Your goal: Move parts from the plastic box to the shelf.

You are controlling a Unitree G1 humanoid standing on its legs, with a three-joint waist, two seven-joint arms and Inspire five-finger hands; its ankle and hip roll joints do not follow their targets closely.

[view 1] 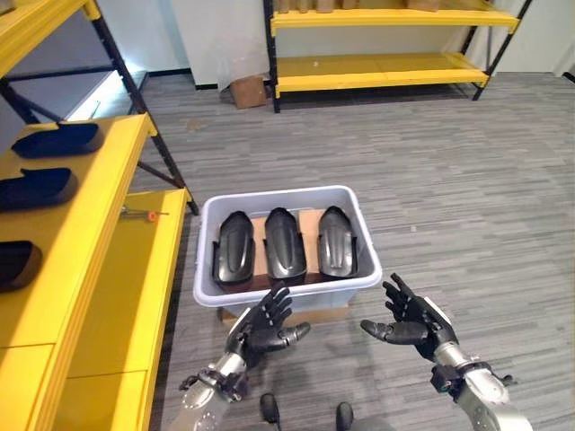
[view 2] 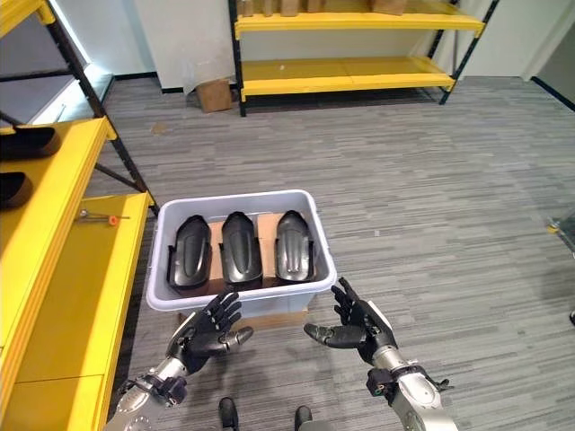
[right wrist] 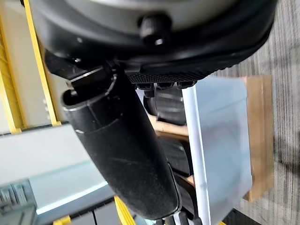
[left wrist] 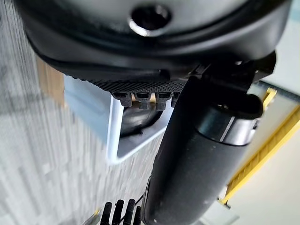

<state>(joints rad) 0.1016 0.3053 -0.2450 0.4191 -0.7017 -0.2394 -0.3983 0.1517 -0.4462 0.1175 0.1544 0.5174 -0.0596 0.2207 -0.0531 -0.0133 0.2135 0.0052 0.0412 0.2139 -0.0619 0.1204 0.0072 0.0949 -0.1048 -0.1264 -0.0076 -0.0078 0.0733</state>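
A pale plastic box (view 1: 208, 215) sits on the floor on a piece of cardboard and holds three dark glossy parts (view 1: 281, 242) side by side. More dark parts (view 1: 56, 139) lie on the yellow shelf (view 1: 85, 202) at the left. My left hand (view 1: 268, 325) hovers open just in front of the box's near wall, holding nothing. To the right of it my right hand (view 1: 409, 320) is open too, palm turned inward, near the box's front right corner. The box's rim (right wrist: 192, 122) shows past the right thumb in the right wrist view.
A small orange-tipped tool (view 1: 144, 214) lies on the shelf's lower level. A cardboard box (view 1: 248, 90) stands on the floor by a second yellow rack (view 1: 386, 65) at the back. Grey floor stretches out to the right of the box.
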